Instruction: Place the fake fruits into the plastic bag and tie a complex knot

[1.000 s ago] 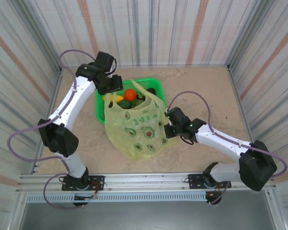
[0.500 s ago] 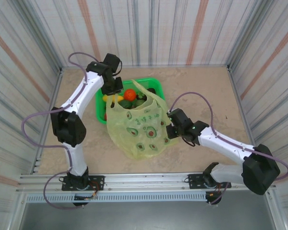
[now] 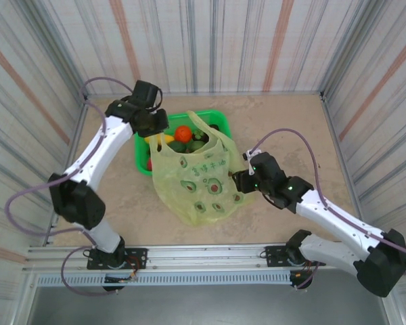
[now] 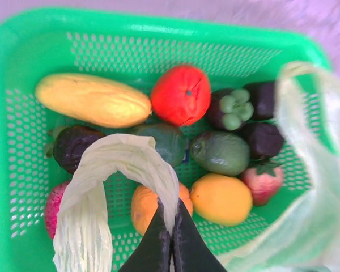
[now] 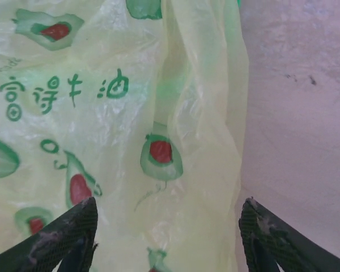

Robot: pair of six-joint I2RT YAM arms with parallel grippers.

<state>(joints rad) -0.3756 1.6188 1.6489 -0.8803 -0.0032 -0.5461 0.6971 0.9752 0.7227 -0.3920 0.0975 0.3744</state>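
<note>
Top view: bag (image 3: 199,183) mid-table, mouth overlapping the basket (image 3: 139,156) of fruits (image 3: 183,133); left wrist: left gripper (image 4: 171,241) pinched closed on a bag handle (image 4: 127,156); right wrist: right gripper (image 5: 167,215) wide open over the bag's edge, apparently holding nothing.

In the left wrist view, the handle loop of the thin translucent yellow-green plastic bag (image 4: 130,164) covers the middle of an orange plastic fruit (image 4: 143,205). It also covers most of a pink-red plastic fruit (image 4: 50,207), whose kind is unclear. The left hand (image 4: 171,211), pinched on that loop, is cut off by the bottom edge. From above, the bag hides the near wall of the bright green plastic basket (image 3: 141,150). The right hand (image 5: 167,226) has parted fingers, cropped at the bottom edge.
</note>
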